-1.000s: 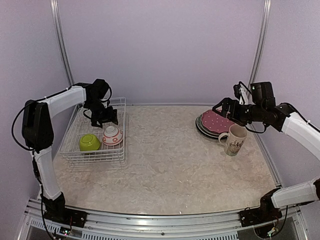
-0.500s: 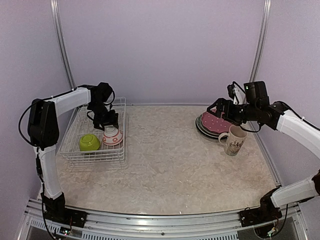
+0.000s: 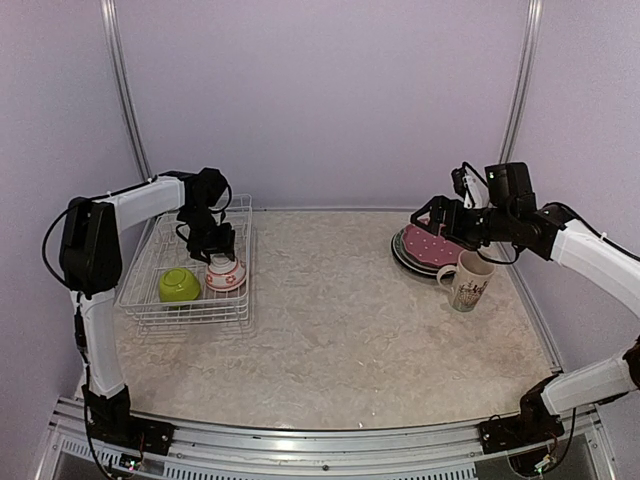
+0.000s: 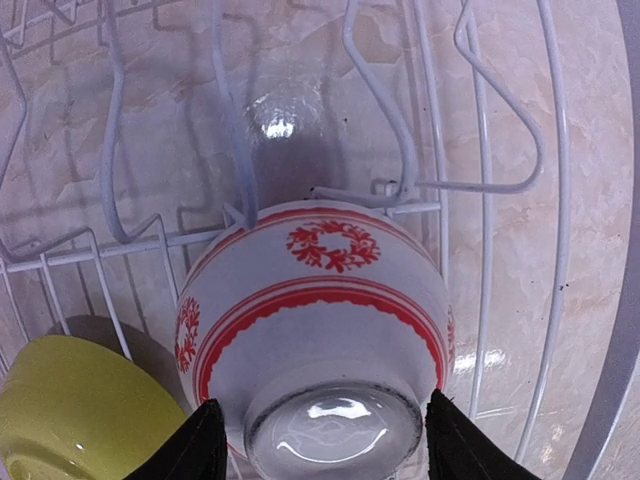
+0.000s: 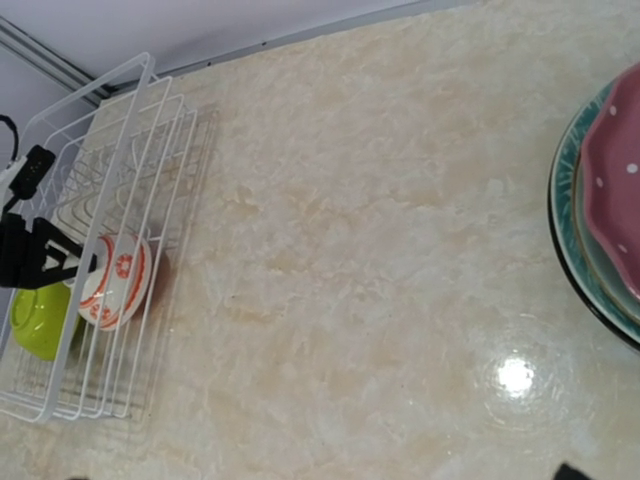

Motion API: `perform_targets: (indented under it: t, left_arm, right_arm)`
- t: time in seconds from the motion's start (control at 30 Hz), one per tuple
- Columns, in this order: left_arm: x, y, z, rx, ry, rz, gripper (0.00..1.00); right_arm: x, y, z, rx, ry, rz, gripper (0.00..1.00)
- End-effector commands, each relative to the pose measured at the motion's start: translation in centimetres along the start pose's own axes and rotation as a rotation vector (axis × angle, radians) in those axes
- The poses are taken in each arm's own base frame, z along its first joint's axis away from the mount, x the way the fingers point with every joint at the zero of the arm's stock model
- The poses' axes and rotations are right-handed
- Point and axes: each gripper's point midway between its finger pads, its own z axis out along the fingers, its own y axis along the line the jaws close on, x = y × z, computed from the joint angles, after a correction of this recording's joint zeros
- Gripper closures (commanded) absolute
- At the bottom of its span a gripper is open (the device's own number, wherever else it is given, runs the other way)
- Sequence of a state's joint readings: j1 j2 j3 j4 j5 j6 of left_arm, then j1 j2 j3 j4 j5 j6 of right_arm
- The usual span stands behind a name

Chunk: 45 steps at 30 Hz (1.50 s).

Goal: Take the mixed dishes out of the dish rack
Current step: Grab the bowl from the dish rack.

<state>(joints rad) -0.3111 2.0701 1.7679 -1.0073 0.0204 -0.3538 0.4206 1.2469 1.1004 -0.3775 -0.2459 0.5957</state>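
Note:
The white wire dish rack stands at the left. It holds a lime-green bowl and a small white-and-red bowl, upside down. My left gripper is open just above the white-and-red bowl, with one fingertip on each side of its base and not touching it. A stack of plates topped by the pink polka-dot plate lies at the right, with the cream printed mug in front. My right gripper is open and empty over the stack's far left edge.
In the right wrist view the rack with both bowls is far left and the plate stack's edge is at the right. Marble tabletop lies between. Upright rack wires stand close around the white-and-red bowl.
My left gripper has come down over the white-and-red bowl. My right gripper has drawn slightly left, away from the pink plate.

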Motion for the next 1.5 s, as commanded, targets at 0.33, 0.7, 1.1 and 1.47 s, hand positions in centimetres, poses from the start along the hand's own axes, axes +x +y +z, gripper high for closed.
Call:
perform_targets:
  t: [0.33, 0.7, 1.1, 1.47]
  left_arm:
    - [-0.3, -0.4, -0.7, -0.001, -0.009, 0.023, 0.57]
    - [-0.5, -0.4, -2.7, 0.002, -0.050, 0.025, 0.62]
    - [-0.9, -0.4, -7.6, 0.040, -0.156, 0.015, 0.65]
    - [-0.9, -2.4, -13.8, 0.217, -0.300, 0.017, 0.66]
  right_arm:
    - [0.3, 0.6, 0.4, -0.009, 0.003, -0.005, 0.01]
    - [0.6, 1.3, 0.9, -0.018, 0.012, -0.009, 0.01]
    - [1.2, 2.7, 2.5, -0.025, 0.042, -0.026, 0.01]
    - [2.2, 8.1, 7.4, -0.139, 0.091, -0.059, 0.01]
